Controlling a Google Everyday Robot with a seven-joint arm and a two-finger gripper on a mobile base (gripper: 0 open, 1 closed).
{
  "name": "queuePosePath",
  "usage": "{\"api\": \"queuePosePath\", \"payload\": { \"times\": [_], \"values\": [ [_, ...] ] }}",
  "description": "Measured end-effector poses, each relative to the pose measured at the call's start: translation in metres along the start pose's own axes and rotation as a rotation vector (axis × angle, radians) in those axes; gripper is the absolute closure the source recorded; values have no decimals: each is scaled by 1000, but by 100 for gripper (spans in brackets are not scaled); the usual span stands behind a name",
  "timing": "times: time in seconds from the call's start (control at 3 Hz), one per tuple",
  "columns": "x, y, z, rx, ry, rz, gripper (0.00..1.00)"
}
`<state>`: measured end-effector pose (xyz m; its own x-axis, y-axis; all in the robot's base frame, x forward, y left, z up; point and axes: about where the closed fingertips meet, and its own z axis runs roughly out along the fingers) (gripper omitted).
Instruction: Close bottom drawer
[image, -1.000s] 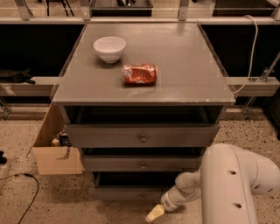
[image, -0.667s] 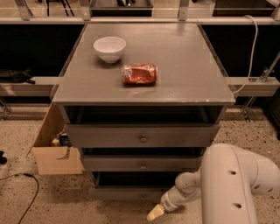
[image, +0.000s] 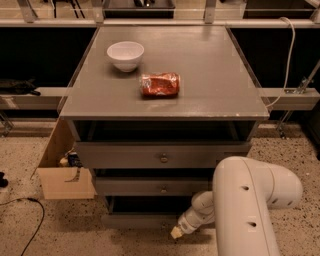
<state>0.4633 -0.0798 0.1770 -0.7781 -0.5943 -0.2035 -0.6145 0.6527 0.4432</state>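
The grey cabinet has three drawers, all pulled out a little. The bottom drawer is the lowest, with a flat grey front and a dark gap above it showing its inside. My gripper is low at the right part of that drawer's front, at or very near its surface. Its yellowish tip points left and down toward the floor. My white arm fills the lower right and hides the right end of the bottom drawer.
The top drawer and middle drawer each have a knob. A white bowl and a red can lie on the cabinet top. A cardboard box stands at the left, and a black cable lies on the speckled floor.
My gripper has moved slightly in toward the bottom drawer's front. The drawers, bowl and can look unchanged.
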Motion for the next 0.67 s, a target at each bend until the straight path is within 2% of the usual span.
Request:
{"api": "queuePosePath", "payload": {
  "times": [0.33, 0.67],
  "values": [
    [-4, -1, 1, 7, 2, -5, 100],
    [-4, -1, 1, 7, 2, -5, 100]
  ]
}}
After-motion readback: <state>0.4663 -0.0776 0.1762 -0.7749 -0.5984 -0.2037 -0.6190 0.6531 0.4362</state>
